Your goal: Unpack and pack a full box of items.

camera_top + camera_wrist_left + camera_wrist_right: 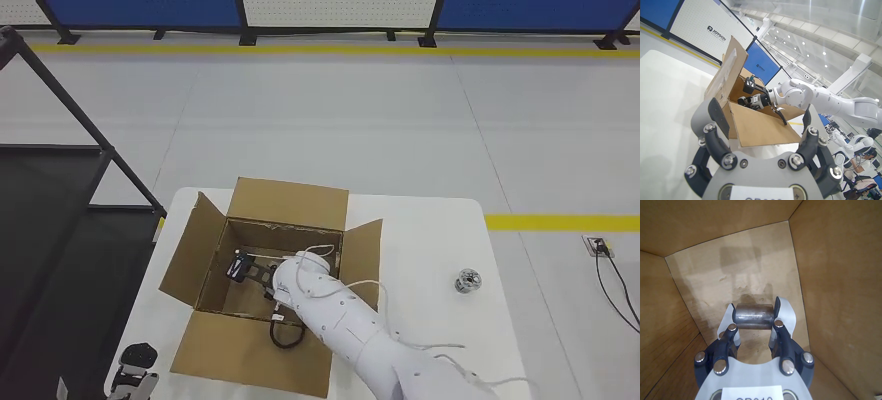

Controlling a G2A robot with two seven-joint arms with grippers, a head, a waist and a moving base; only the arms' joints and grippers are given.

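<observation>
An open cardboard box [262, 201] stands on the white table [430, 250] with its flaps spread outward. My right gripper [755, 304] is down inside the box, shut on a dark metal cylinder [754, 317] held crosswise between its fingers, close above the brown box floor [745, 275]. From above, that arm enters the box from the front, with the right gripper [241, 268] near the box's left wall. My left gripper [761, 108] is open and holds nothing. It stays low by the table's front left corner, facing the box [757, 128] and the right gripper [743, 100].
A small shiny metal part [467, 281] lies on the table to the right of the box. A black frame [60, 200] stands beside the table's left edge. The front flap [255, 355] lies flat toward the table's near edge.
</observation>
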